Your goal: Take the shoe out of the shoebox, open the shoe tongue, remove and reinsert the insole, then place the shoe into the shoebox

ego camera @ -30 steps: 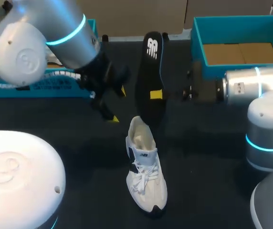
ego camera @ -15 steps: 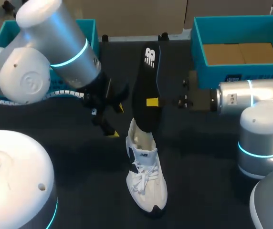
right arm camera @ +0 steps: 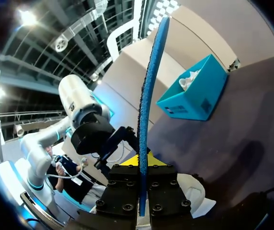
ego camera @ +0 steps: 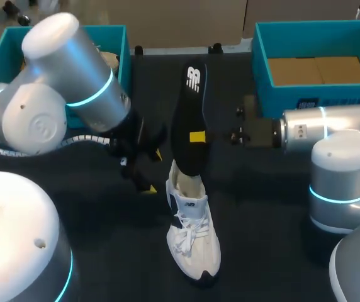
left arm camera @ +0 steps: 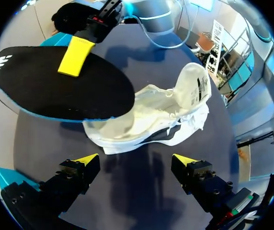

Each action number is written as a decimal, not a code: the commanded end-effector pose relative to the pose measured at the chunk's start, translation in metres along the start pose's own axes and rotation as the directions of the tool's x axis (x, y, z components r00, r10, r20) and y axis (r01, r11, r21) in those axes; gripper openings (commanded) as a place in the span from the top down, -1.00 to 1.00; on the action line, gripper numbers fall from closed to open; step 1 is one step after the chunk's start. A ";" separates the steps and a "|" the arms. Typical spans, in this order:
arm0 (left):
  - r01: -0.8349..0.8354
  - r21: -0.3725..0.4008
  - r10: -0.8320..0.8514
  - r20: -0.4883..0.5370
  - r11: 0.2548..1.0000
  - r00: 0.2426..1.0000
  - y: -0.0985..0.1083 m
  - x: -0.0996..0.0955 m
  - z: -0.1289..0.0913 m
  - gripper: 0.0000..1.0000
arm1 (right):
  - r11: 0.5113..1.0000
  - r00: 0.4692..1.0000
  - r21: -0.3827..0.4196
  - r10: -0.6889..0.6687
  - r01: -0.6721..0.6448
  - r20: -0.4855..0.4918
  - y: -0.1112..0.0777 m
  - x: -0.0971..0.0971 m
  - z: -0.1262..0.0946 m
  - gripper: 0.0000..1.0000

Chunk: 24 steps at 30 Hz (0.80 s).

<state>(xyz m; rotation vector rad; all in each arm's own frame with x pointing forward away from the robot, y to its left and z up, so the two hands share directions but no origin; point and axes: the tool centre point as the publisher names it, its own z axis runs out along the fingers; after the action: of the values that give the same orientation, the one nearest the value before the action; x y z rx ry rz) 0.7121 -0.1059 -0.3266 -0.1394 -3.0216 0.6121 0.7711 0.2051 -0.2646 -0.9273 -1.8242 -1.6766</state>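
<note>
Head view: the dark counter [ego camera: 274,251] is seen with a teal shoebox [ego camera: 258,60] at its far right edge and a second teal box [ego camera: 121,47] at its far left edge. Open room is left between the two. The white shoe [ego camera: 192,236] is stood on its sole near the middle, well apart from both boxes, laced, with a dark side panel. The black insole [ego camera: 189,116] is held above the counter, its lower end at the shoe's opening. It is pinched by the right pincer [ego camera: 197,136]. The left pincer [ego camera: 153,170] is spread, just beside the shoe's heel.

Left wrist view: the left pincer [left arm camera: 136,160] is shown spread above bare counter [left arm camera: 142,196], with nothing between its tips. The shoe [left arm camera: 170,112] lies ahead of it, tongue raised. The insole [left arm camera: 55,88] is blue-edged and is clamped by a yellow finger [left arm camera: 74,55].

Right wrist view: the insole [right arm camera: 149,96] is seen edge-on, gripped in the right pincer [right arm camera: 142,191]. The second teal box [right arm camera: 194,103] is seen beyond it.
</note>
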 end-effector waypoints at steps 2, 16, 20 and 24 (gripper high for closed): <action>-0.008 0.012 0.008 -0.004 1.000 1.000 0.002 -0.004 0.017 -1.00 | 1.000 1.000 -0.013 0.000 0.000 -0.012 0.000 -0.007 0.004 1.00; 0.001 0.016 -0.001 -0.007 1.000 1.000 0.003 -0.004 0.019 -1.00 | 1.000 1.000 -0.028 0.003 -0.003 -0.011 -0.001 -0.010 0.004 1.00; -0.024 0.024 0.024 -0.005 0.999 1.000 0.003 -0.003 0.026 -1.00 | 0.999 0.999 -0.041 0.007 -0.008 -0.033 -0.009 -0.012 0.014 1.00; -0.037 0.032 0.036 0.041 0.999 0.999 0.004 -0.003 0.028 -1.00 | 0.999 0.999 -0.053 -0.012 0.010 -0.036 -0.011 -0.010 0.020 1.00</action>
<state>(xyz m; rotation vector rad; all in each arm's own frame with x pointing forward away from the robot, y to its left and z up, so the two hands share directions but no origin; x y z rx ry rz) 0.7190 -0.1144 -0.3484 -0.1925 -3.0353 0.6559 0.7711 0.2144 -0.2782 -0.8997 -1.7767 -1.7268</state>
